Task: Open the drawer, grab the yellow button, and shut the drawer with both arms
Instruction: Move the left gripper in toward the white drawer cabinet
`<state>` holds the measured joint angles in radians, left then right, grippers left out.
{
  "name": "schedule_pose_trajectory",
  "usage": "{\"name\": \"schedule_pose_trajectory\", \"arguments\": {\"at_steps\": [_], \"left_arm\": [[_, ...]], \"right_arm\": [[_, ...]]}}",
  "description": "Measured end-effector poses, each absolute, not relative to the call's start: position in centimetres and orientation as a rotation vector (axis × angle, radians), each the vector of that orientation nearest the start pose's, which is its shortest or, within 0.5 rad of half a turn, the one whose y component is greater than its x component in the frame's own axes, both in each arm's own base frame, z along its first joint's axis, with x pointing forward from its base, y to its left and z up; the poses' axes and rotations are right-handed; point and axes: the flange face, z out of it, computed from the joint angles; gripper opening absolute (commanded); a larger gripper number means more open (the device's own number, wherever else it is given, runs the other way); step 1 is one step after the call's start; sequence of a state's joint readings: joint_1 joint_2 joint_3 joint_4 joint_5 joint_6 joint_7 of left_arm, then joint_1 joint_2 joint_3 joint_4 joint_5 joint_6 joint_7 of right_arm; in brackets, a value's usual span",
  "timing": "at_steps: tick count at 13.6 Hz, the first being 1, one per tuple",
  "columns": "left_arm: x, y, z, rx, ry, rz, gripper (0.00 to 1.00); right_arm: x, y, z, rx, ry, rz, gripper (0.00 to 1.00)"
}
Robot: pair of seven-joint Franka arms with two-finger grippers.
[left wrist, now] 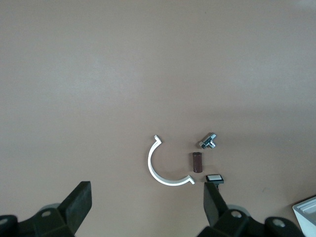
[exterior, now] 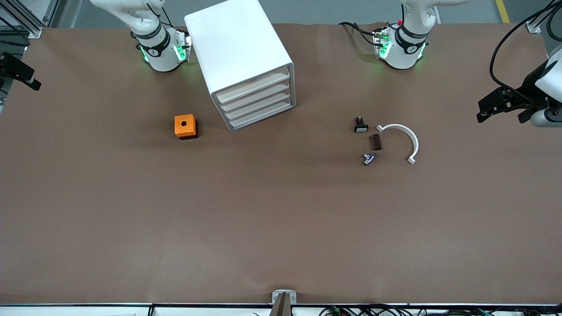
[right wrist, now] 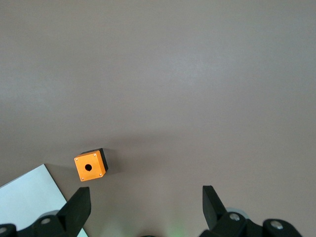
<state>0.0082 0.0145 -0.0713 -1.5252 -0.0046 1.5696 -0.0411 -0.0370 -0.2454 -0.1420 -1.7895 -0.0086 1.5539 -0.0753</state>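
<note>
The white cabinet [exterior: 239,52] stands between the two arm bases, and its cream-fronted top drawer [exterior: 253,86] is pushed in flush like the three below it. The button is visible in the front view. My left gripper [exterior: 486,109] hangs high over the left arm's end of the table; in the left wrist view it [left wrist: 146,195] is open and empty. My right gripper [exterior: 24,75] hangs over the right arm's end of the table, and in the right wrist view it [right wrist: 145,197] is open and empty too.
An orange cube with a hole [exterior: 185,126] sits beside the cabinet toward the right arm's end. Toward the left arm's end lie a small black part with a white face [exterior: 360,126], a brown piece [exterior: 375,141], a metal fitting [exterior: 369,159] and a white half ring [exterior: 406,139].
</note>
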Motion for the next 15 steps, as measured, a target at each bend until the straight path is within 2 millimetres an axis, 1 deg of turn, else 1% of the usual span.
{"name": "schedule_pose_trajectory", "arguments": {"at_steps": [4,7,8,9,11,13,15], "left_arm": [[55.9,-3.5,63.7,-3.148,0.035,-0.044,1.00],[56.3,-3.6,62.8,-3.149,0.030,-0.019,1.00],[56.6,-3.7,62.1,-3.157,-0.003,0.002,1.00],[57.1,-3.9,61.0,-3.175,-0.058,0.036,1.00],[58.4,-5.0,57.7,-3.183,-0.151,0.134,1.00],[59.8,-7.6,53.9,-3.178,-0.214,0.229,1.00],[61.0,-11.0,50.4,-3.156,-0.297,0.301,1.00]], "right_arm": [[46.5,-9.5,64.4,-3.112,0.157,-0.009,1.00],[46.5,-9.5,64.4,-3.112,0.157,-0.007,1.00],[46.5,-9.5,64.4,-3.112,0.157,-0.007,1.00],[46.5,-9.5,64.4,-3.112,0.157,-0.007,1.00],[46.5,-9.5,64.4,-3.112,0.157,-0.007,1.00],[46.5,-9.4,64.4,-3.112,0.156,-0.007,1.00],[46.5,-9.4,64.4,-3.112,0.155,-0.007,1.00]]}}
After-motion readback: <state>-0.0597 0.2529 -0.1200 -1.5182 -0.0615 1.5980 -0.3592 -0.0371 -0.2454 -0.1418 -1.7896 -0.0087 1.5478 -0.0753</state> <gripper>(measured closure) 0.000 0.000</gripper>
